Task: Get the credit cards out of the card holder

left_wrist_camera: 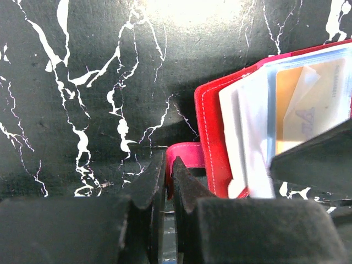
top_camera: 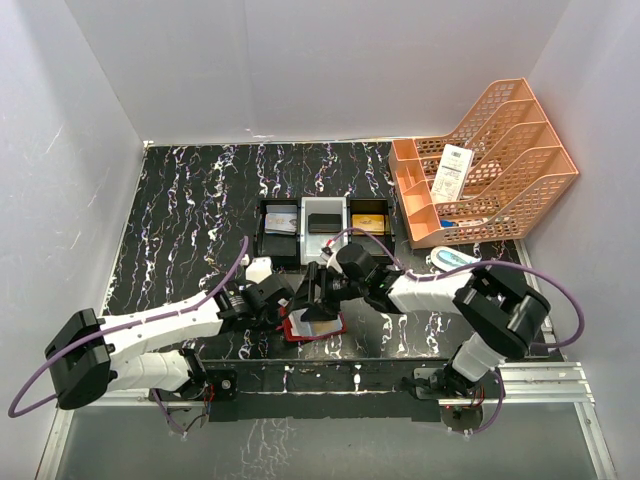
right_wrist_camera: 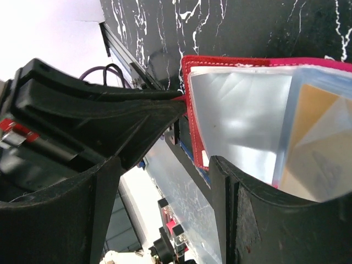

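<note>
The card holder [top_camera: 300, 331], a dark-red wallet, lies open near the table's front edge. In the left wrist view its red cover [left_wrist_camera: 212, 132] shows clear sleeves, with an orange-gold credit card [left_wrist_camera: 308, 104] and a pale one [left_wrist_camera: 247, 126] inside. My left gripper [left_wrist_camera: 169, 165] is shut on the wallet's snap tab [left_wrist_camera: 187, 155], and in the top view that gripper [top_camera: 283, 306] sits at the wallet's left. My right gripper [right_wrist_camera: 165, 162] stands open at the edge of the wallet [right_wrist_camera: 190, 88], over a silvery sleeve [right_wrist_camera: 242, 115] and the orange-gold card [right_wrist_camera: 313, 126]. From above, the right gripper [top_camera: 318, 297] hovers over the wallet.
A black-and-white three-compartment tray [top_camera: 301, 228] behind the wallet holds cards. An orange mesh file rack [top_camera: 480, 170] stands at the back right with a white tag in it. A small white object [top_camera: 455, 259] lies beside the right arm.
</note>
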`<state>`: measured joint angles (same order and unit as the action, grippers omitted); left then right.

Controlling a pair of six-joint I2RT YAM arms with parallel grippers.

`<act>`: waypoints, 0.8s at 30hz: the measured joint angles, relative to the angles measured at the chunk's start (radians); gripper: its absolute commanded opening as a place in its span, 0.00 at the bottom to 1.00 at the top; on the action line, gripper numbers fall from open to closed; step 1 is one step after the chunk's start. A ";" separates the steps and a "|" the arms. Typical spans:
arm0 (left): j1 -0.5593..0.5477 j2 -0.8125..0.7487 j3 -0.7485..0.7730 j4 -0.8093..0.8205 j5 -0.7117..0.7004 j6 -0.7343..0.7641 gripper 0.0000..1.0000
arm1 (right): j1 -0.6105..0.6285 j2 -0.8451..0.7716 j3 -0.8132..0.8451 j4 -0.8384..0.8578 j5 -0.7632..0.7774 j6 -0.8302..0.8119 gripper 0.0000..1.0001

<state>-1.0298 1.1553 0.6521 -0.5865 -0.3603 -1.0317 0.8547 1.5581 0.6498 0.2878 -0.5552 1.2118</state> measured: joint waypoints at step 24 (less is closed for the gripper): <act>0.000 -0.170 -0.001 -0.074 -0.001 -0.080 0.42 | 0.045 0.130 0.014 0.000 0.083 0.018 0.44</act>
<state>-1.0298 0.9855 0.6510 -0.6601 -0.3614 -1.1118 0.8997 1.6878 0.6640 0.2874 -0.4721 1.2301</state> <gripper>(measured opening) 0.458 0.487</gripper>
